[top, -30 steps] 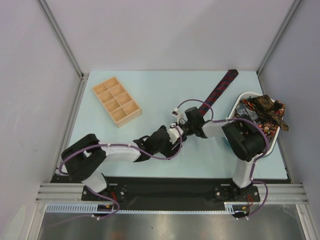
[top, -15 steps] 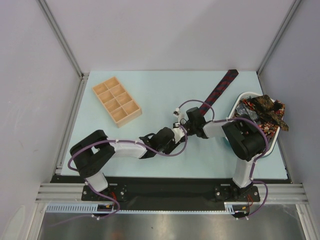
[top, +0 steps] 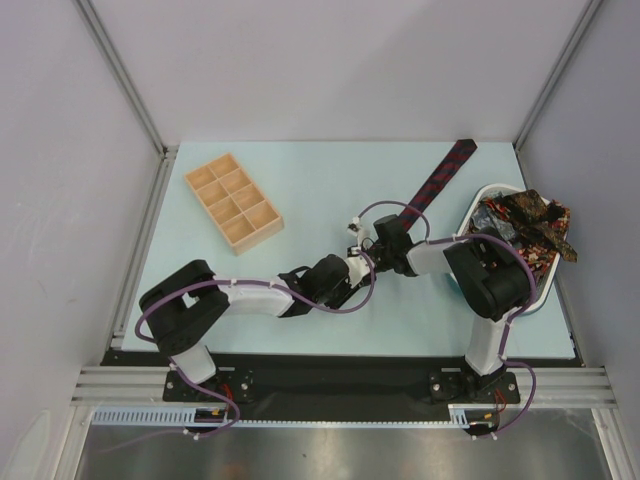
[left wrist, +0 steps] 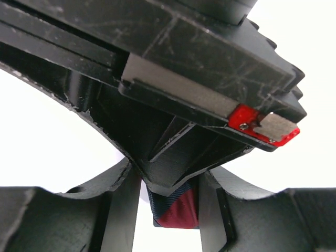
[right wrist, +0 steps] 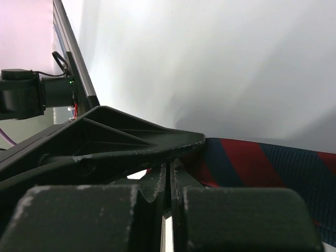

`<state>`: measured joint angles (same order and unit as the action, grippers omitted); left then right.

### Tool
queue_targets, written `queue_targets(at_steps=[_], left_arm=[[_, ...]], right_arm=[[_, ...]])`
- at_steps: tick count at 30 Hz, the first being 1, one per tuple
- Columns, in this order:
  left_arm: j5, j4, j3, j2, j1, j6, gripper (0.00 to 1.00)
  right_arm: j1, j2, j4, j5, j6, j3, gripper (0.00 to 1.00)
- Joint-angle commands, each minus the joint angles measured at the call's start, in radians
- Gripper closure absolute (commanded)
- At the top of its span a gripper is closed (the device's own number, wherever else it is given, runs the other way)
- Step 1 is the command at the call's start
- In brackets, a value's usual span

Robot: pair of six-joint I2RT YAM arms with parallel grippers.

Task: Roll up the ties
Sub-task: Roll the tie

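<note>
A dark navy tie with red diagonal stripes (top: 440, 180) lies stretched on the pale blue table from the far right towards the middle. My right gripper (top: 364, 256) sits at its near end, jaws pressed together, with the striped fabric (right wrist: 252, 163) right at its tips (right wrist: 169, 178). My left gripper (top: 348, 270) faces it from the left. Its fingers (left wrist: 212, 210) stand apart on either side of the tie's end (left wrist: 176, 210), under the right gripper's tip (left wrist: 168, 181). More patterned ties (top: 525, 225) are piled in a white basket (top: 482, 192) at the right.
A wooden compartment tray (top: 233, 202) lies at the far left of the table. The white basket stands close beside the right arm's base link (top: 490, 280). Grey walls and aluminium posts close in the table on three sides.
My left arm has partly closed its gripper. The right gripper shifted slightly. The tie on the table has not visibly moved.
</note>
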<state>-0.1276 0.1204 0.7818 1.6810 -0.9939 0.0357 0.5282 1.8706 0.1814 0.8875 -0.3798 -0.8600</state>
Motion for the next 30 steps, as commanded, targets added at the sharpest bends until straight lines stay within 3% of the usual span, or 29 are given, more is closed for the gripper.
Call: queue_targets(at_steps=[1, 7, 12, 23, 30], left_arm=[[0.056, -0.065, 0.01, 0.008, -0.028, 0.016, 0.54], [0.063, -0.07, 0.007, -0.001, -0.028, 0.015, 0.53], [0.08, -0.059, -0.009, -0.026, -0.028, 0.01, 0.44], [0.034, -0.074, 0.008, -0.001, -0.028, 0.007, 0.56], [0.037, -0.048, 0.008, -0.014, -0.028, 0.012, 0.51]], right_arm=[[-0.014, 0.002, -0.019, -0.051, 0.05, -0.05, 0.99], [-0.039, 0.016, -0.017, -0.05, 0.051, -0.054, 0.98], [-0.05, 0.051, -0.017, -0.05, 0.044, -0.056, 0.99], [-0.054, 0.085, -0.028, -0.051, 0.044, -0.054, 0.98], [-0.053, 0.082, -0.014, -0.048, 0.038, -0.04, 0.98]])
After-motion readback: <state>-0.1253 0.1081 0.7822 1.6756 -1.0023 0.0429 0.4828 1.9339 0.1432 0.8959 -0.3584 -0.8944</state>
